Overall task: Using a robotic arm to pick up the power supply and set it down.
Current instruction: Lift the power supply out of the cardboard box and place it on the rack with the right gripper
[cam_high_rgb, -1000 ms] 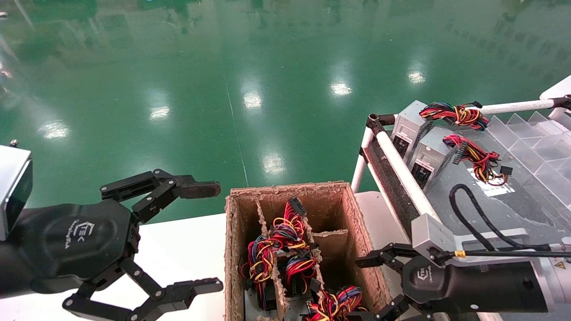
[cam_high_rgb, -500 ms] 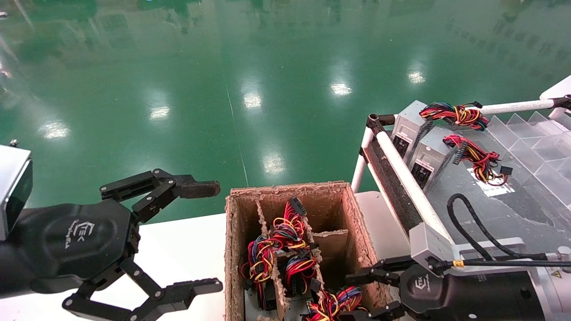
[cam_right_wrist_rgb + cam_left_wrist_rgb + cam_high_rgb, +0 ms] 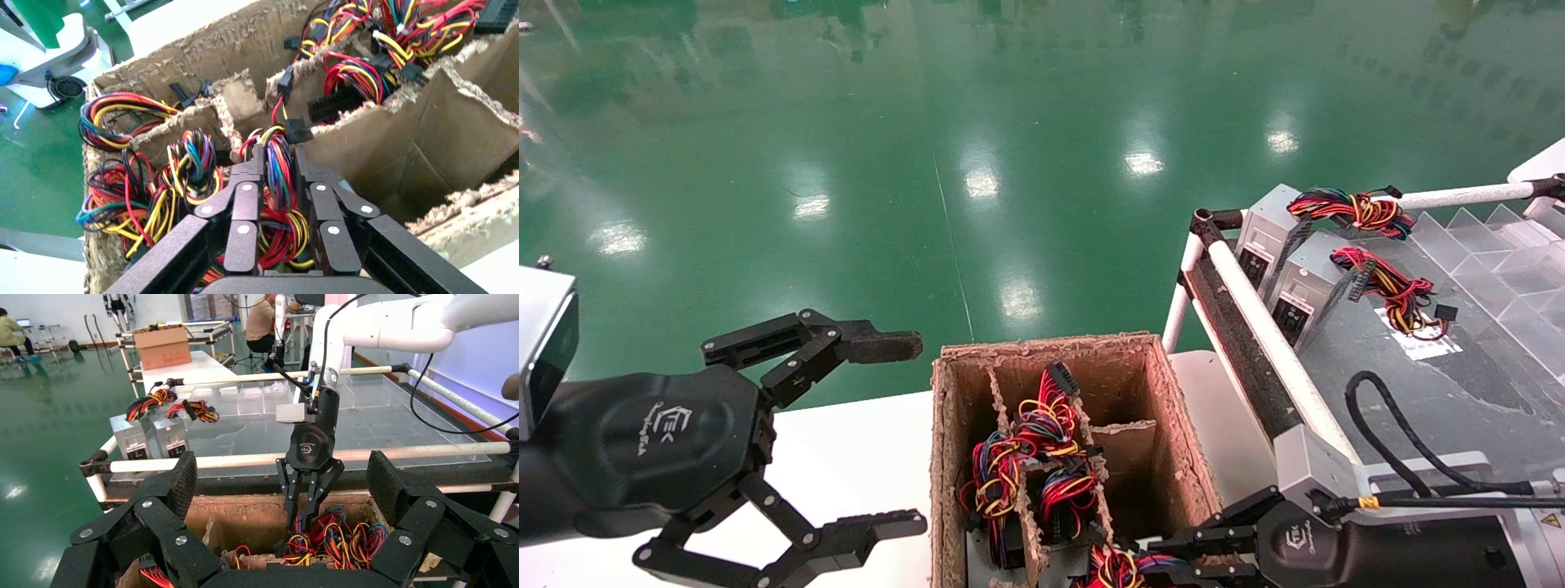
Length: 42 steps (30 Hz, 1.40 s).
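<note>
My right gripper (image 3: pixel 1155 559) reaches down into the near right cell of a cardboard box (image 3: pixel 1177 412). Its fingers (image 3: pixel 248 184) are shut on the coloured wire bundle (image 3: pixel 276 174) of a power supply. That unit's grey body is hidden below the wires. From the left wrist view the right gripper (image 3: pixel 301 522) stands upright with its tips sunk among the wires. My left gripper (image 3: pixel 907 434) hangs open over the white table (image 3: pixel 862 457), to the left of the box, and holds nothing.
Some of the box's other cells hold more wire bundles (image 3: pixel 1026 457) between torn dividers. Two grey power supplies (image 3: pixel 1295 278) stand on the clear-topped rack at the right, behind a white tube rail (image 3: pixel 1254 318). Green floor lies beyond.
My right gripper has moved left and down into the box, and its fingers have drawn together round the wire bundle. The left arm has not moved.
</note>
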### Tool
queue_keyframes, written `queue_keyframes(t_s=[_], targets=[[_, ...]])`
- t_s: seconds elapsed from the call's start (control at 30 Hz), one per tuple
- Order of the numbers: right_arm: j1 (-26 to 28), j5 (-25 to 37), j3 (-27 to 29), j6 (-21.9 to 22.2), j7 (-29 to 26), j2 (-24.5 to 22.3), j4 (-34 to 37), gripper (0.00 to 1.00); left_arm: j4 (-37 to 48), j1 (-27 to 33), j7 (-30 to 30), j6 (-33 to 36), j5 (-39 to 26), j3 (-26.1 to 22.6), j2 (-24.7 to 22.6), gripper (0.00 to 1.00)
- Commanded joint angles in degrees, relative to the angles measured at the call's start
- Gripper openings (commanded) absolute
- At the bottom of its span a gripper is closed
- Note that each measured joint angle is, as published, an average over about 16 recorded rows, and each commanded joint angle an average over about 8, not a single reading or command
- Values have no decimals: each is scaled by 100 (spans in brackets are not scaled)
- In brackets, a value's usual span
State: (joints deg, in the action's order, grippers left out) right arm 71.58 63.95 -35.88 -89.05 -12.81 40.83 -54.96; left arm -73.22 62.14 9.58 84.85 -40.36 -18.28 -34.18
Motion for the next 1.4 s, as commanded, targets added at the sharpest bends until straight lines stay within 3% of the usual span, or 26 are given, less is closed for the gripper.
queue_keyframes(t_s=[0.03,0.47,1.0,1.4], targets=[[-16,2,-29,16,2,-19,19,0,0,0,0,0,0,0,0,100],[52,-437,134,65,91,-10,-195,0,0,1,-1,-1,2,-3,1,100],[406,-1519,606,68,-189,-71,-786,0,0,1,-3,-2,4,-6,2,100],[505,-2362,1311,494,-105,-552,-1163,0,0,2,-4,-3,5,-8,3,100]])
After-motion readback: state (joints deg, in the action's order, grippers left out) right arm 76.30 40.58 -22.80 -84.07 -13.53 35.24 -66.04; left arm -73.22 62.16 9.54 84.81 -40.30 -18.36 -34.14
